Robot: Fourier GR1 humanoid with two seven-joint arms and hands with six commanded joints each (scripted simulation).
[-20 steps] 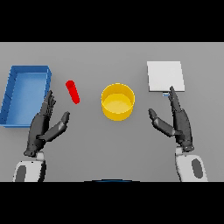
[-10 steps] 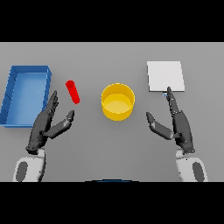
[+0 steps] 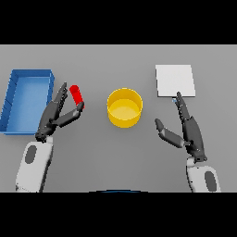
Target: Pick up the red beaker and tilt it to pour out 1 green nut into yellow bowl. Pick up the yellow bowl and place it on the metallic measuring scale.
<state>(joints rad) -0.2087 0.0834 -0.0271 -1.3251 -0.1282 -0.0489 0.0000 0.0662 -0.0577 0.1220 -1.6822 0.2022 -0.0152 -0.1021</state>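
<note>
The grey table (image 3: 115, 60) fills the whole scene, and everything here is placed off the yellow bowl (image 3: 124, 107) sitting near its middle. Biggest piece on it: the blue tray (image 3: 11, 99), open-topped with raised walls, far out to the bowl's left against the table's edge. Next in size, the metallic measuring scale (image 3: 175, 80), a flat pale square plate lying up and to the right of the bowl, apart from it, nothing resting on it. The bowl itself stands upright, round, its inside showing yellow; nothing lies in it.

Now the hands. The left hand (image 3: 54, 118) is in on the bowl's left, between bowl and tray, fingers straight and fanned forward, thumb angled out toward the bowl. The right hand (image 3: 187, 131) sits down and to the right of the bowl, just below the scale, fingers extended up toward the plate's lower edge, thumb spread out toward the bowl, holding nothing.

Smallest of all, the red beaker (image 3: 77, 95): a short red cylinder just left of the bowl, leaning a little, right at the left hand's fingertips. The thumb tip lies against its lower end, fingers alongside but not curled round it. No green nut can be made out.
</note>
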